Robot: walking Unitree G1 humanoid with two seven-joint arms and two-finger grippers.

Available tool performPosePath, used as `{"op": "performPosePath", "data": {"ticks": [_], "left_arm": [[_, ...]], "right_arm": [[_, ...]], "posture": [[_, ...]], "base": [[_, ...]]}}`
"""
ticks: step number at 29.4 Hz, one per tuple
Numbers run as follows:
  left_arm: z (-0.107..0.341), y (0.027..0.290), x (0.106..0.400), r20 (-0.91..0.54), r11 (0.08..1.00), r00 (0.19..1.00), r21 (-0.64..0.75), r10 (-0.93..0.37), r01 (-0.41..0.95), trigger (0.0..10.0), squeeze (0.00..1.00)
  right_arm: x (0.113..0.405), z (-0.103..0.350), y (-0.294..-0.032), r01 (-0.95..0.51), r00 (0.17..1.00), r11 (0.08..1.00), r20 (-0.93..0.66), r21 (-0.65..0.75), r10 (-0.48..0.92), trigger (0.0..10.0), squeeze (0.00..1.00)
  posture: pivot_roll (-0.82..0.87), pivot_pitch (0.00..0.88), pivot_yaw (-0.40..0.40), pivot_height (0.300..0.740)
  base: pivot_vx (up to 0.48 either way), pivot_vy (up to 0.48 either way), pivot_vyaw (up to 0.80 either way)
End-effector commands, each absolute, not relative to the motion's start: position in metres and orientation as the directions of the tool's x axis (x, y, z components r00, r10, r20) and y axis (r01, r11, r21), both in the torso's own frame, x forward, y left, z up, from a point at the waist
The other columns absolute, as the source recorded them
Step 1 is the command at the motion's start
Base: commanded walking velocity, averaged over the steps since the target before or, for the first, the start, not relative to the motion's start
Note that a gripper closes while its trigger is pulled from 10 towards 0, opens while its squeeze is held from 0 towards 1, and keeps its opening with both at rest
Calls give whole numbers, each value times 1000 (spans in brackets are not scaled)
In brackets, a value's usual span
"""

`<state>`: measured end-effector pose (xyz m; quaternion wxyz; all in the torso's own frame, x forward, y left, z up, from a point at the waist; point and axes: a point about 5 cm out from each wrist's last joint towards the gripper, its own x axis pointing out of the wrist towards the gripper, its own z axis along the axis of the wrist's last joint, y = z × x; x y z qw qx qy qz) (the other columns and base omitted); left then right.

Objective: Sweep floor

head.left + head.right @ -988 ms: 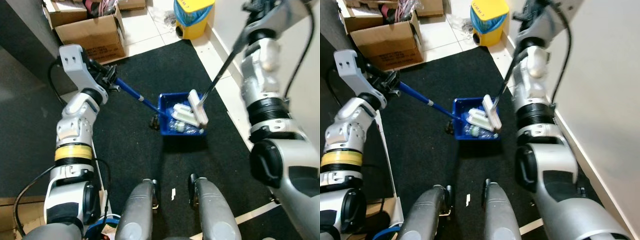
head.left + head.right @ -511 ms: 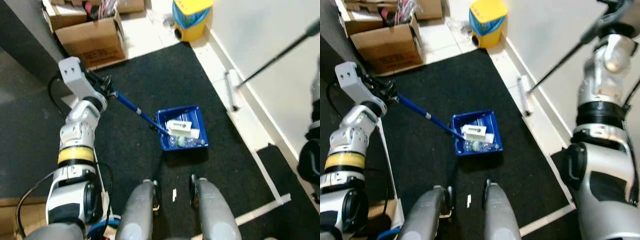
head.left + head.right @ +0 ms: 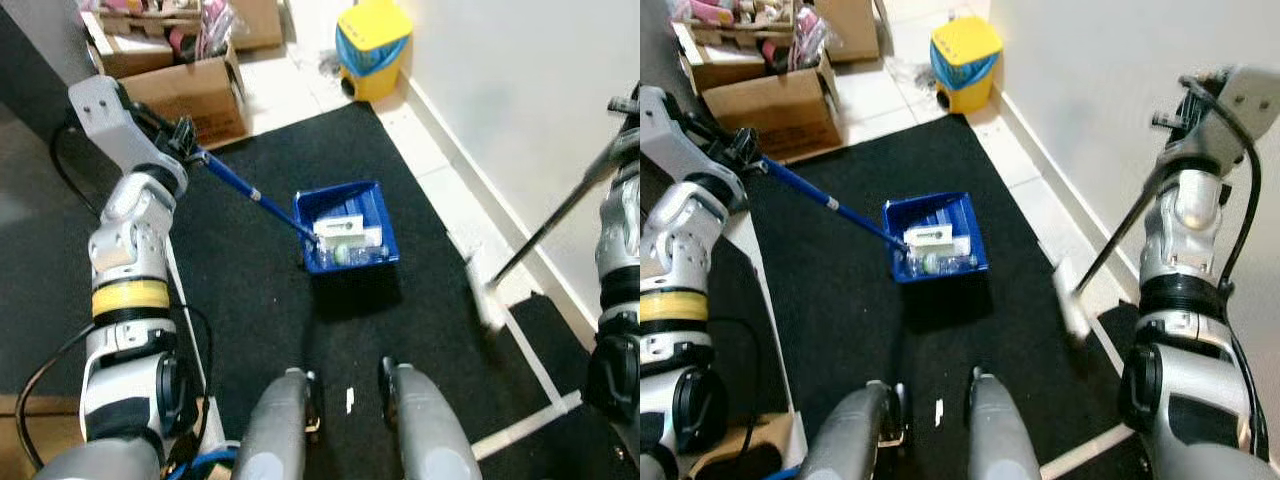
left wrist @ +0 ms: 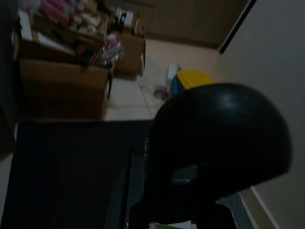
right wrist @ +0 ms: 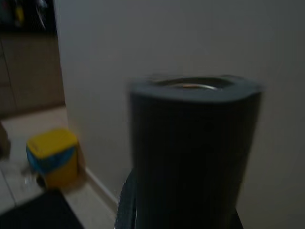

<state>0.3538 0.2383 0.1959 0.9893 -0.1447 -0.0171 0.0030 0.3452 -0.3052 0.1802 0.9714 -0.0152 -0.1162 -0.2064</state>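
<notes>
Left eye view: my right gripper (image 3: 1200, 95), fingers clenched on the broom (image 3: 545, 235), has swung its head out of the blue dustpan (image 3: 345, 235) to lower right. Left gripper (image 3: 180, 135) grips the dustpan handle (image 3: 245, 190). Debris collected; broom back down to the mat next.

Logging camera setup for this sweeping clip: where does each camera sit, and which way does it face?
Left eye, right eye: on the head, looking down at the blue dustpan on the black mat; both arms and the knees show.
Left wrist: along the dark dustpan handle toward the cardboard boxes.
Right wrist: along the broom handle beside the wall.
All share the yellow bin.
</notes>
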Motion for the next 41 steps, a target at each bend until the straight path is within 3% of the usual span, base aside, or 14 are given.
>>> {"op": "performPosePath", "data": {"ticks": [1, 14, 41], "left_arm": [[201, 240, 349, 43, 957, 999, -289, 18, -5, 10000, 0], [191, 227, 348, -48, 960, 999, -278, 22, -34, 10000, 0], [185, 216, 350, -66, 962, 998, -271, 5, -22, 10000, 0]], "right_arm": [[345, 182, -304, 396, 887, 918, 252, 13, -386, 10000, 0], [350, 171, -277, 331, 910, 942, 244, 54, -334, 10000, 0], [354, 165, -269, 330, 915, 939, 213, 92, -343, 10000, 0]], "posture": [[-36, 39, 29, 740], [-36, 19, 46, 740], [-48, 0, 54, 740]], "base": [[0, 0, 0], [0, 0, 0], [0, 0, 0]]}}
